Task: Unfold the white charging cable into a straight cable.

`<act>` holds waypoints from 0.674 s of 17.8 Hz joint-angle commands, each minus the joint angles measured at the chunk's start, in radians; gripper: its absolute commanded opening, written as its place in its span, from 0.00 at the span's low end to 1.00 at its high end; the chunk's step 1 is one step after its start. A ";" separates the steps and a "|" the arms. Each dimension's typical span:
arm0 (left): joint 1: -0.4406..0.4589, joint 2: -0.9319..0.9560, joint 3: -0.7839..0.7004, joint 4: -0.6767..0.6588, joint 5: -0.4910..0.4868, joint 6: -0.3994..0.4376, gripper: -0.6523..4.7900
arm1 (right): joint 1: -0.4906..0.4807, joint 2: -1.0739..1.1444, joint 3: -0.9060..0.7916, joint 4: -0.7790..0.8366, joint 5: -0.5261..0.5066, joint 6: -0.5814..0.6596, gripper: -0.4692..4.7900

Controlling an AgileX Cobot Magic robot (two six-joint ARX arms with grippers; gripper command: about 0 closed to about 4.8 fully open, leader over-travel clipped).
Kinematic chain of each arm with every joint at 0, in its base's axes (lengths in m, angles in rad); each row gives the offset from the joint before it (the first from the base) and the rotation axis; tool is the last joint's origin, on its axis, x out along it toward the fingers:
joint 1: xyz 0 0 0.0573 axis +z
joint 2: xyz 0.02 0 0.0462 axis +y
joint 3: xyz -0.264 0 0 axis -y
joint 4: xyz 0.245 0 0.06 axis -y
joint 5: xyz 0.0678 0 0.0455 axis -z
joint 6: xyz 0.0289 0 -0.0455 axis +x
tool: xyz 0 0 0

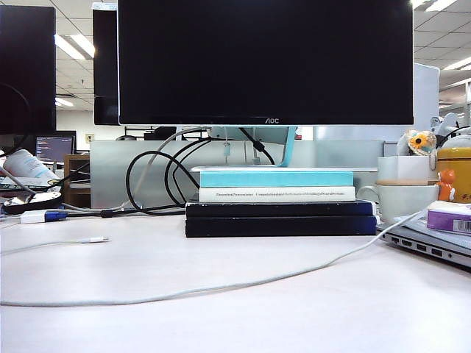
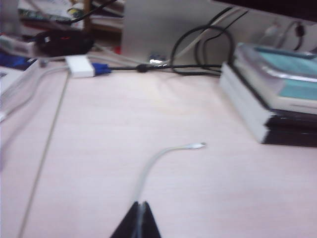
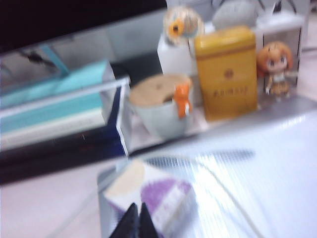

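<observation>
Left gripper [image 2: 140,214] is clamped on the white charging cable [image 2: 148,166]; right gripper [image 3: 138,216], fingers together, hovers over a purple box [image 3: 158,196].

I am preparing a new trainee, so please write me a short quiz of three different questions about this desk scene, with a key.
1. True or false: the left tool is shut on the thin white charging cable.
2. Multiple choice: in the exterior view, the cable's free plug end lies
A. on the stack of books
B. on the pale table, left of the books
C. inside the white mug
3. Fill in: in the right wrist view, the small box beyond the shut right tool is white and ____.

Key: 1 true; 2 B; 3 purple.
</observation>
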 commanded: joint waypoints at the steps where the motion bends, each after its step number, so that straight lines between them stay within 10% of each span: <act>1: 0.000 -0.004 -0.016 0.030 -0.045 0.003 0.11 | 0.000 -0.002 0.000 -0.043 0.000 -0.010 0.09; 12: -0.006 -0.004 -0.016 0.017 -0.018 0.026 0.11 | -0.001 -0.002 0.002 -0.031 0.000 -0.026 0.14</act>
